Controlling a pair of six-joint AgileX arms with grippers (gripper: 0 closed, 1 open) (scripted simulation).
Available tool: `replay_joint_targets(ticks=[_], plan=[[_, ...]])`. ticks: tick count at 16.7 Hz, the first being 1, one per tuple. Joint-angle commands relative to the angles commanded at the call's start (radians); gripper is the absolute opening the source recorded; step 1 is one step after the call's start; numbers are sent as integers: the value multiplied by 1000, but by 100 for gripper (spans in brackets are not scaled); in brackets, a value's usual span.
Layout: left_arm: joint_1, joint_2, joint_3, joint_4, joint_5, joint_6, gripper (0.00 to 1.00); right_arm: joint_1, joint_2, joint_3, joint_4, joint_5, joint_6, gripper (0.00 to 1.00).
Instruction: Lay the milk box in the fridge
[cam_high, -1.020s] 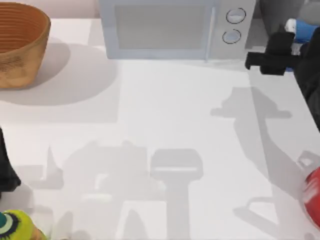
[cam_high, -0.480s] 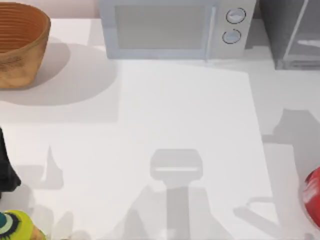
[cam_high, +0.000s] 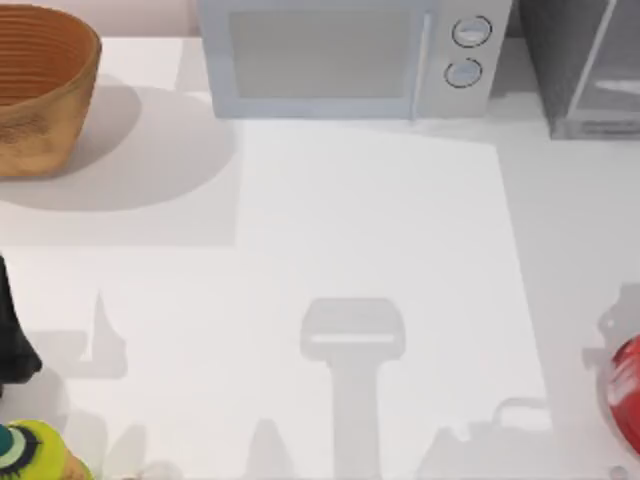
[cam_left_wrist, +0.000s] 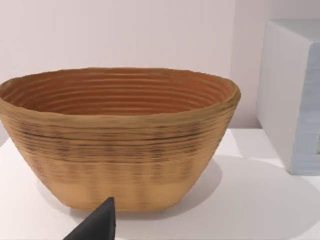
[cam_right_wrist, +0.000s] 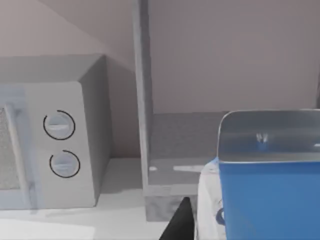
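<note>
Top view looks down on the white desk (cam_high: 380, 220), with the light grey microwave (cam_high: 350, 58) at the back, the fridge (cam_high: 585, 65) at the back right corner, a woven brown basket (cam_high: 40, 85) at the back left, a red object (cam_high: 625, 385) cut by the right edge and a yellow-green toy (cam_high: 35, 452) at the front left corner. A dark piece of my left arm (cam_high: 12, 335) sits at the left edge.

Right wrist view gives what the overhead camera lacks: the milk box (cam_right_wrist: 267, 180), blue with a pale glossy upper face, very close to the lens, with a dark finger (cam_right_wrist: 180, 222) just beside it. I cannot tell whether the right jaws are grasping the carton or released. Behind it stands the fridge (cam_right_wrist: 165, 150), its pale frame post upright, with the microwave (cam_right_wrist: 55, 135) and its two knobs alongside.

Left wrist view faces the basket (cam_left_wrist: 120, 140) on the desk, a dark fingertip (cam_left_wrist: 97, 225) before it and the microwave's side (cam_left_wrist: 292, 95) beyond; the left jaws' state is unclear.
</note>
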Motion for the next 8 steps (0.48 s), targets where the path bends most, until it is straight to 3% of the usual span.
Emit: replay_joint_targets(ticks=[3,8], plan=[[0,0,0,0,0,0,100,-44,-53,-54,-44,-49,-34,0],[0,0,0,0,0,0,100,-41,-56,-36,-41,-50,-31,0]])
